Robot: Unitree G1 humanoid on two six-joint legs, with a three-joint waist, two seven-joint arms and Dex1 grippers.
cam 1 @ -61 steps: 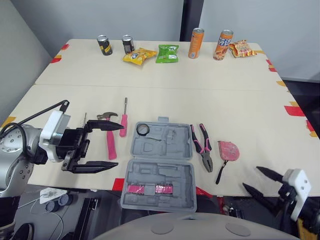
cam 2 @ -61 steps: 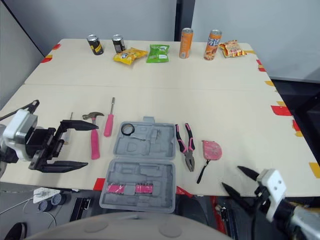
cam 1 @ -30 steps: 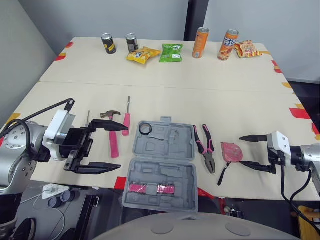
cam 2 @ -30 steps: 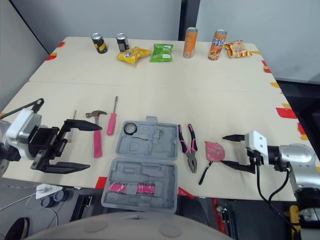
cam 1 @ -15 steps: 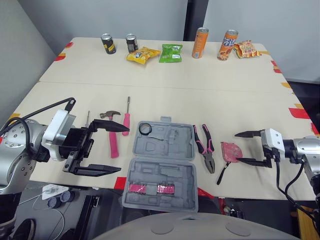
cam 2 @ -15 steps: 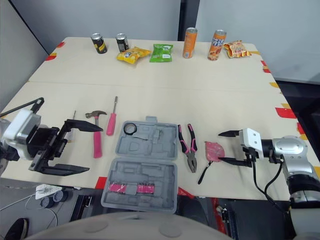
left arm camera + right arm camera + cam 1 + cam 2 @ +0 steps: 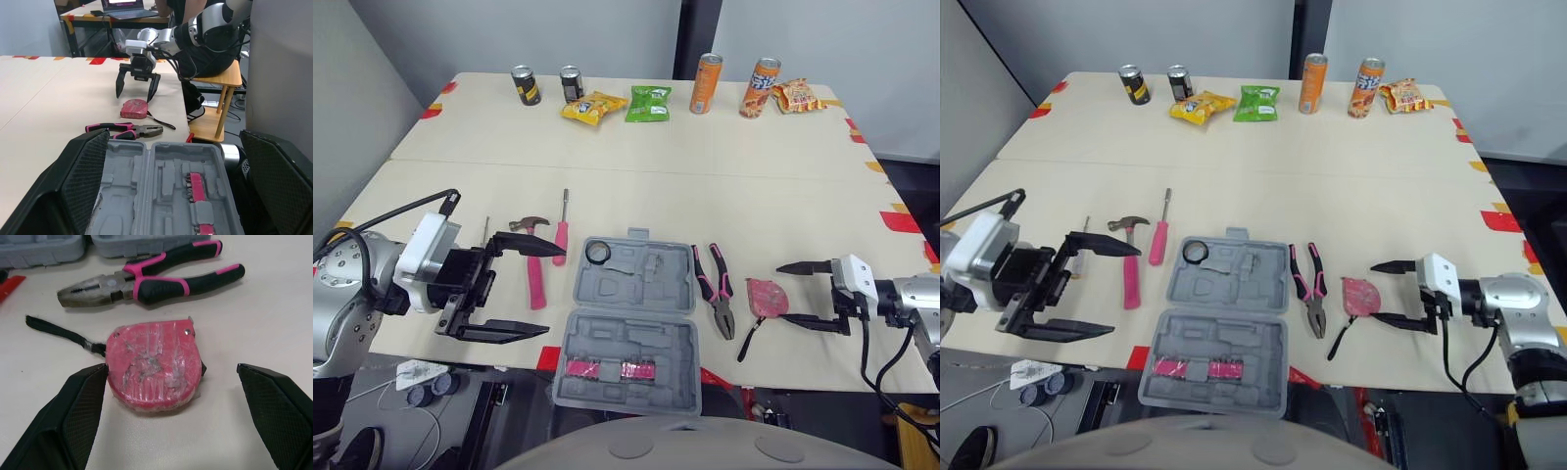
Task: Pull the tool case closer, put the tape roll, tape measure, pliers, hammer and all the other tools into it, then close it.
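The grey tool case (image 7: pixel 626 323) lies open near the table's front edge, with the black tape roll (image 7: pixel 597 253) in its far left corner. The pink hammer (image 7: pixel 533 272) and a pink screwdriver (image 7: pixel 558 240) lie to its left. My left gripper (image 7: pixel 553 292) hovers open just left of the case, near the hammer. The pink-handled pliers (image 7: pixel 715 299) lie to the right of the case, then the red tape measure (image 7: pixel 154 362). My right gripper (image 7: pixel 777 292) is open at the tape measure's right side, its fingertips flanking it without touching.
Along the far edge stand two dark cans (image 7: pixel 523 85), two orange cans (image 7: pixel 701 83) and several snack bags (image 7: pixel 644 103). A thin small screwdriver (image 7: pixel 486 235) lies left of the hammer. A seam (image 7: pixel 705 174) joins the two tabletops. Red tape marks the table edges.
My right arm has come up from below the table's front edge and now has its open gripper beside the tape measure. The left gripper has hardly moved.
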